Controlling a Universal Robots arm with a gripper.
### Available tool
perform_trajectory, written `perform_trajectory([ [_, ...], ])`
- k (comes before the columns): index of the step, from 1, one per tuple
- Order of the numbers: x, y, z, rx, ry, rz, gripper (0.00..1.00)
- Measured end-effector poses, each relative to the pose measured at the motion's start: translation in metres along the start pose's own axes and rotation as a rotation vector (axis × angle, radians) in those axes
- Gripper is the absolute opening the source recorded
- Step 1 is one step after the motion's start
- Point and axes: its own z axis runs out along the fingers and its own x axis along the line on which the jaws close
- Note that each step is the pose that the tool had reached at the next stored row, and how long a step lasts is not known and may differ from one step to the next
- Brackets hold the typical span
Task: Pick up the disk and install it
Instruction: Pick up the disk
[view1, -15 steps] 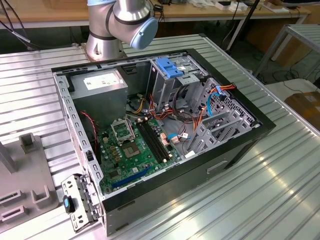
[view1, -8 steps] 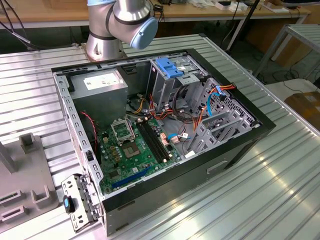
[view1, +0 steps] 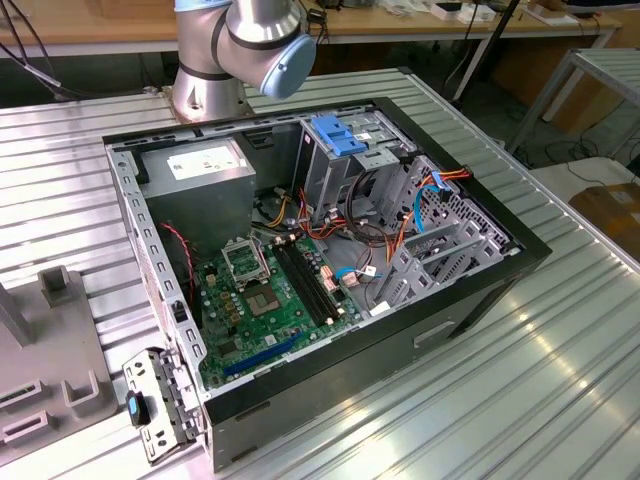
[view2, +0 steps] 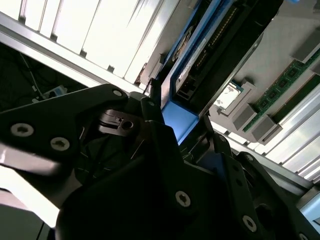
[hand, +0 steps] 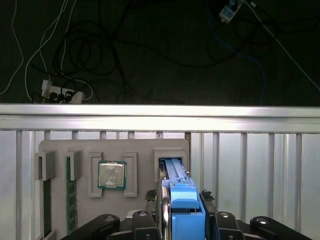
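The disk (hand: 182, 200) stands on edge in a slot of a grey holder tray (hand: 145, 150), its bright blue bracket facing the camera. In the second wrist view the disk (view2: 200, 50) is a dark slab with a blue rim and a blue tab at its near end. My gripper (hand: 184, 215) sits astride that bracketed end, one dark finger pressed on each side, shut on it. The gripper (view2: 175, 125) grips the blue tab in the second wrist view too. The open computer case (view1: 480, 300) lies on the ribbed metal table.
The holder tray also carries a processor chip (hand: 111, 175) and a green memory stick (hand: 71, 195). Past the table's edge rail (hand: 160, 110) lies a dark floor with cables. Inside the case, a metal drive cage with a blue latch (view1: 340, 135) stands near the arm's base (view1: 240, 40).
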Motion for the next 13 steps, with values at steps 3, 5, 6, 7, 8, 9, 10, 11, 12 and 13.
perform_trajectory([
  [3,0.0000,0.0000,0.0000,-0.0001,0.0000,0.000,0.38],
  [5,0.0000,0.0000,0.0002,0.0000,-0.0001,0.000,0.37],
  [6,0.0000,0.0000,0.0002,0.0000,0.0000,0.000,0.37],
  [7,0.0000,0.0000,0.0003,0.0000,0.0000,0.000,0.37],
  [8,0.0000,0.0000,0.0003,0.0000,0.0000,0.000,0.37],
  [9,0.0000,0.0000,0.0003,0.0000,0.0000,0.000,0.37],
  [10,0.0000,0.0000,0.0003,0.0001,0.0000,0.000,0.37],
  [11,0.0000,0.0000,0.0003,0.0000,0.0000,0.000,0.37],
  [12,0.0000,0.0000,0.0004,0.0000,0.0000,0.000,0.37],
  [13,0.0000,0.0000,0.0003,0.0000,0.0000,0.000,0.37],
])
